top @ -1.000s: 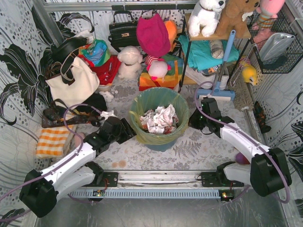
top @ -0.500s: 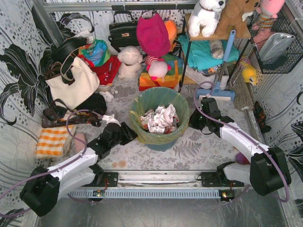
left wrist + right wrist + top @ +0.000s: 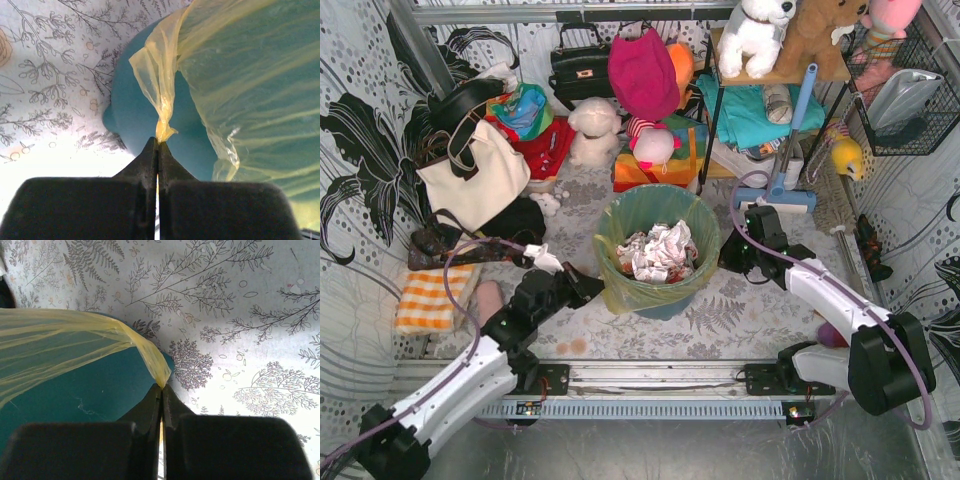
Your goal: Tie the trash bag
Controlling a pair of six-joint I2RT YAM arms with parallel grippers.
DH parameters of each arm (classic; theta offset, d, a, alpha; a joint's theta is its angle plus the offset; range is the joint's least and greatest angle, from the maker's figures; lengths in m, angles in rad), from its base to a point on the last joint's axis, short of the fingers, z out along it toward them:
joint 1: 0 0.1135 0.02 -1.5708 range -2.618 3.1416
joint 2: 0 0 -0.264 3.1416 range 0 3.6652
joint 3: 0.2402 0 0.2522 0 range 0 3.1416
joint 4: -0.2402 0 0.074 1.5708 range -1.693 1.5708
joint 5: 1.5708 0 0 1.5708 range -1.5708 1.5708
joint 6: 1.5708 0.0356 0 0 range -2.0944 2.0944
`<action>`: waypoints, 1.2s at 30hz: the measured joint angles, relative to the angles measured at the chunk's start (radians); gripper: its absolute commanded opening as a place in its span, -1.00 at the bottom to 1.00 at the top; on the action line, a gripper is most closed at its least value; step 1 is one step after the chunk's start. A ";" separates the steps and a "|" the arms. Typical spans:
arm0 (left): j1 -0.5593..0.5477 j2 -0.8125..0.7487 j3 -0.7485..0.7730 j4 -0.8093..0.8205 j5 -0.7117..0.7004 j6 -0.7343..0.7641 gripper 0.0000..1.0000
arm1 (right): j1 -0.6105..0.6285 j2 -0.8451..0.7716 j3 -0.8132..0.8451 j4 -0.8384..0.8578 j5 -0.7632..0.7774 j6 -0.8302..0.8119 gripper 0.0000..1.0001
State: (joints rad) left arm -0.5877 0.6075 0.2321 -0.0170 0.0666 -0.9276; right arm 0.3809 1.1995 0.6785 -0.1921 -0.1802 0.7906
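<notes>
At the round teal plastic bin's (image 3: 132, 112) nine and three o'clock, left fingers (image 3: 146, 167) and right fingers (image 3: 151, 407) pinch the yellow-green plastic trash bag (image 3: 240, 75); no knot yet.

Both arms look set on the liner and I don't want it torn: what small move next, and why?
Probably open the left gripper, keeping the right one still, to grip the trash bag anew. The left gripper is shut on a pinched tab of it, the right gripper on the opposite edge, and the bag's top is folded over the bin's rim.
</notes>
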 measured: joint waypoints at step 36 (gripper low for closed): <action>0.000 0.207 0.114 -0.150 -0.123 -0.020 -0.04 | 0.000 0.056 0.066 -0.003 -0.046 -0.022 -1.00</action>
State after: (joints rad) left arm -0.5880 0.8143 0.3466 -0.1673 -0.0563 -0.9478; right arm 0.3809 1.2556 0.7444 -0.1955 -0.2260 0.7689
